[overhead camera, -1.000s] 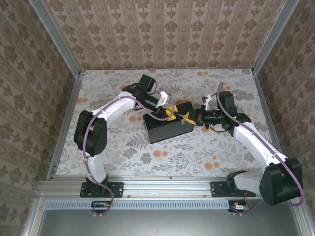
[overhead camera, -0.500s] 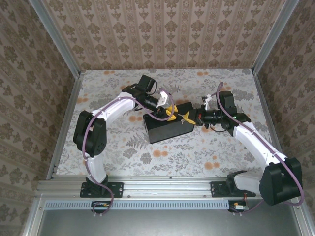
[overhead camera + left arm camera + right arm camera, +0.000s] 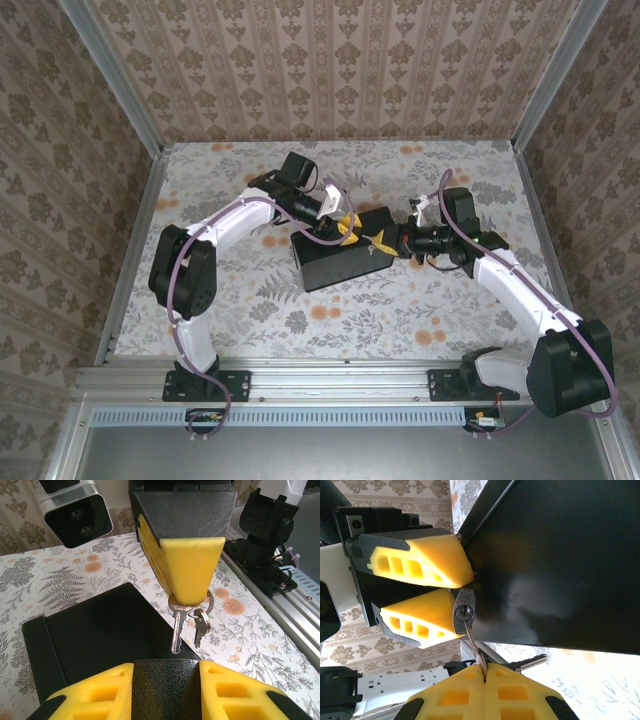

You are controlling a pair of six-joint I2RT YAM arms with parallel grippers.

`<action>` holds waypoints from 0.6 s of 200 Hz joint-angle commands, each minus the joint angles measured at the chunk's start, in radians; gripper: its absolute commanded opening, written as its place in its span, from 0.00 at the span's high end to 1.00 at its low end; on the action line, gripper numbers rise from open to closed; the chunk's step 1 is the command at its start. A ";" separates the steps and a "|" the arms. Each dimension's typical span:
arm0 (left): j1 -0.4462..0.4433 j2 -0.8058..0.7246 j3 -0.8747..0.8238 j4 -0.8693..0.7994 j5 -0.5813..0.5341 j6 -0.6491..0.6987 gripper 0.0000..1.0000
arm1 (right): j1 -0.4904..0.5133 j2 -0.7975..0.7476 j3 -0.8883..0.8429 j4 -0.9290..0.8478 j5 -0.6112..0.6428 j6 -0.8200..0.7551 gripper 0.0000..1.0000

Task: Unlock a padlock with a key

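Left gripper point(image 3: 345, 226): jaws partway closed, clamping the padlock point(image 3: 464, 611) at the black box point(image 3: 335, 262) edge, keyhole facing right.
Key point(image 3: 474, 645): tip now at the keyhole.
Right gripper point(image 3: 384, 240): pinched shut on the Key, almost still over the last second.
Meaning: insertion starting, turn yet to come.

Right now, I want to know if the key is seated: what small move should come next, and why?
Probably ease the right gripper straight toward the padlock, pushing the key deeper before any turn. The key's tip only just meets the keyhole, most of its blade is bare, and the left gripper clamps the padlock steady.
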 commanded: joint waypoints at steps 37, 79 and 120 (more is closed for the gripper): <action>0.007 -0.055 0.003 0.034 0.073 0.004 0.74 | -0.001 0.013 -0.008 0.045 -0.027 0.025 1.00; 0.007 -0.061 -0.002 0.033 0.075 0.007 0.75 | 0.000 0.021 -0.003 0.056 -0.026 0.028 1.00; 0.010 -0.060 -0.003 0.041 0.070 0.001 0.75 | 0.000 0.021 -0.009 0.038 -0.023 0.013 1.00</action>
